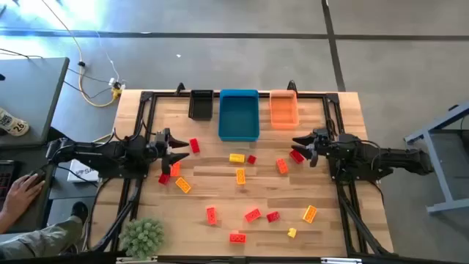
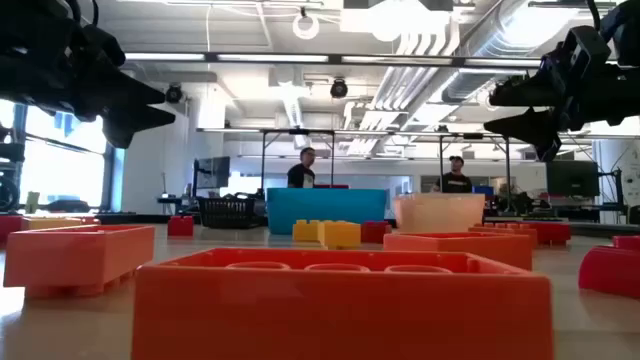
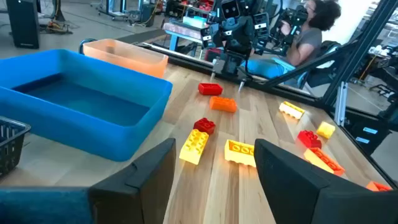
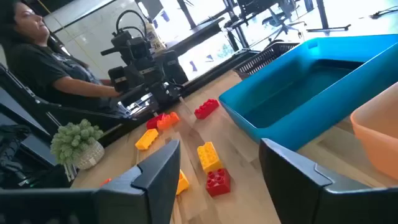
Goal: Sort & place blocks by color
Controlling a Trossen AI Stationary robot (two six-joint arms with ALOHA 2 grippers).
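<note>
Several small red, orange and yellow blocks lie scattered flat on the wooden table (image 1: 220,194), among them a yellow one (image 1: 237,158) and a red one (image 1: 194,145). At the far edge stand a black bin (image 1: 201,105), a blue bin (image 1: 239,115) and an orange bin (image 1: 283,108). My left gripper (image 1: 176,150) hovers open at the table's left, above the boards, level and pointing right. My right gripper (image 1: 302,145) hovers open at the right, pointing left, beside a red block (image 1: 297,155). Neither holds anything: both wrist views show empty gaps (image 3: 214,180) (image 4: 217,180).
A small green plant (image 1: 143,236) stands at the near left corner. A black frame (image 1: 146,99) runs round the table. A person's hand (image 1: 22,192) rests at a desk off the left side. Bare boards lie between the bins and the blocks.
</note>
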